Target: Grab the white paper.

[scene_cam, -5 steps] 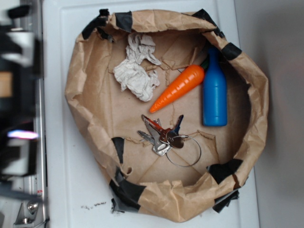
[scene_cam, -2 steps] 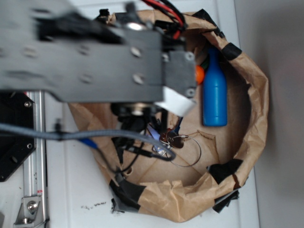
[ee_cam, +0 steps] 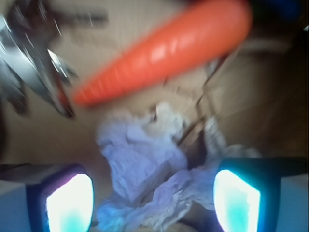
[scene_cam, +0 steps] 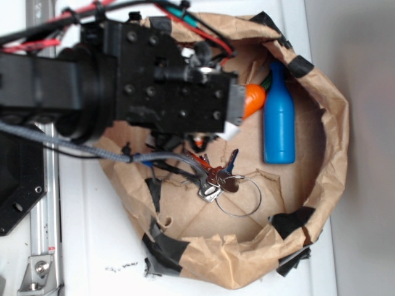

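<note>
Crumpled off-white paper wad [ee_cam: 149,169], wrinkled and tissue-like, lying on the brown paper floor of the bag between the gripper [ee_cam: 153,195] fingers in the wrist view; hidden under the arm in the exterior view. Two glowing fingertip pads [ee_cam: 70,203], one at each lower corner, standing wide apart, with the wad between them and not pinched. Smooth orange plastic carrot [ee_cam: 169,48], tapered and lightly ridged, just beyond the wad, lying diagonally. Bunch of metal keys [ee_cam: 34,63] at upper left, blurred by motion. No writing or labels readable anywhere.

From outside: black boxy robot arm [scene_cam: 154,86] with screw heads and red, black and grey cables, covering the upper left of the wrinkled brown paper bag [scene_cam: 327,154] patched with black tape. Glossy blue plastic bottle [scene_cam: 279,120] lying beside the carrot's blunt end. Keys on a thin wire ring [scene_cam: 241,197] near the middle. White table [scene_cam: 92,246] underneath.
</note>
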### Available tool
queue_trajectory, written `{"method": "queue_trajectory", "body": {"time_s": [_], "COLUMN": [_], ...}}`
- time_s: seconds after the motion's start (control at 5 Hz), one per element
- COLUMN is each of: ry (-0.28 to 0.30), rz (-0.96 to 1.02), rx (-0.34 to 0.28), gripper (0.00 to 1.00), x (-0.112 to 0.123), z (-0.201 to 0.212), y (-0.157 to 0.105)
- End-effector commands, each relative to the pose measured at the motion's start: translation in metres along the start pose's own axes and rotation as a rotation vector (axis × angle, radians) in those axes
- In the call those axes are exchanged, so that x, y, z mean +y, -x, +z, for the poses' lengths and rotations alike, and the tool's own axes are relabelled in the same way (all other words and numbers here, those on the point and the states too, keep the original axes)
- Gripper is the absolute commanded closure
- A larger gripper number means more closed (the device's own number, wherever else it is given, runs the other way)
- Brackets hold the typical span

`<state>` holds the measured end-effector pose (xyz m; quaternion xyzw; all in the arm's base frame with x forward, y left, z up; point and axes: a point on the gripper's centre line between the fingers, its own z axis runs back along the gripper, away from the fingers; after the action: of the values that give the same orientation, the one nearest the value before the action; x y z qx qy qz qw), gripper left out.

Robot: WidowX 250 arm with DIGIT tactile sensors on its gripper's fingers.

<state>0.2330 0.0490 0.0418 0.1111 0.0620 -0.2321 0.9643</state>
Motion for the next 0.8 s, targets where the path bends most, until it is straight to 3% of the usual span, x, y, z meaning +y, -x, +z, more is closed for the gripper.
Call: {"method": "queue_trajectory", "body": {"time_s": [0.0, 0.2, 0.4, 0.6], "ry": [0.002, -0.006, 0.009, 0.013], "rz": [-0.047, 0.006, -0.018, -0.006], "rx": [-0.05, -0.069, -0.067, -0.127], "gripper": [0.23, 1.0, 1.0, 1.0], "x": [0.015, 0.024, 0.023, 0.016], "z": [-0.025, -0.025, -0.014, 0.024], "y": [0.012, 0.015, 0.012, -0.001]}}
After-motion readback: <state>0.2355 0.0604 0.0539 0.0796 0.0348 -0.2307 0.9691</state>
